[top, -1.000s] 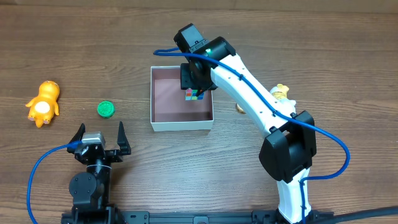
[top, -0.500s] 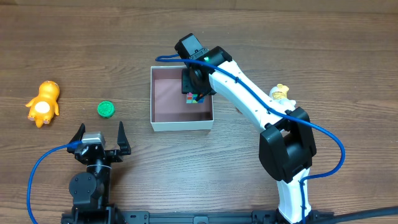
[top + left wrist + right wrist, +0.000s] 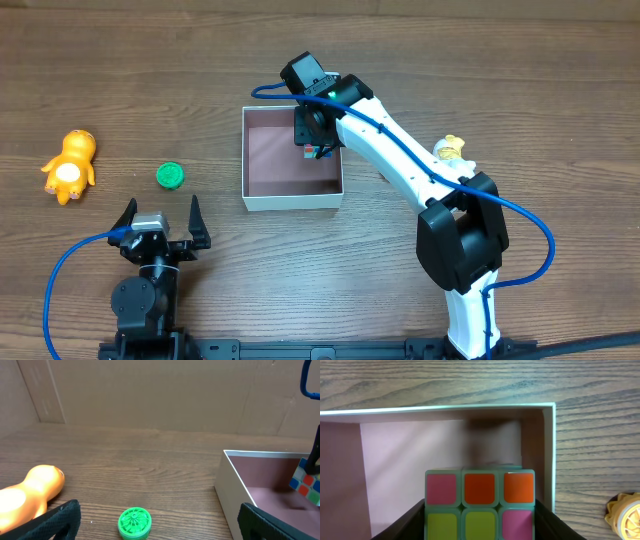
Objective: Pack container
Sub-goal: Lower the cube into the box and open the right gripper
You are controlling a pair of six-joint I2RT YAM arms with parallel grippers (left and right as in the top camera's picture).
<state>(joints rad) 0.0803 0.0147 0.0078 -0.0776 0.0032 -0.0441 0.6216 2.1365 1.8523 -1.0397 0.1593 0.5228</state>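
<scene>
Sitting at the middle of the overhead view, the container (image 3: 290, 202) is a shallow square box with white walls and a pinkish floor, on a wood table (image 3: 520, 80). A cube (image 3: 316, 152) with coloured stickers is low inside its upper right corner, close to the right wall there; pink floor shows across the left and lower parts. Whether the cube rests on the floor cannot be told.

The right gripper (image 3: 316, 140) reaches down into that corner and clamps the cube between its two black fingers, jaws about half apart, one finger on each side. In the right wrist view the cube's upper row shows pink, orange, orange, and the next row yellow, yellow, pink.

The left gripper (image 3: 162, 200) is at the lower left of the overhead view, jaws spread wide with nothing between them, well apart from the container. A green cap (image 3: 170, 175) lies just above it in the frame, an orange toy (image 3: 68, 165) further left, and a yellow toy (image 3: 452, 150) at the right beside the white arm.
</scene>
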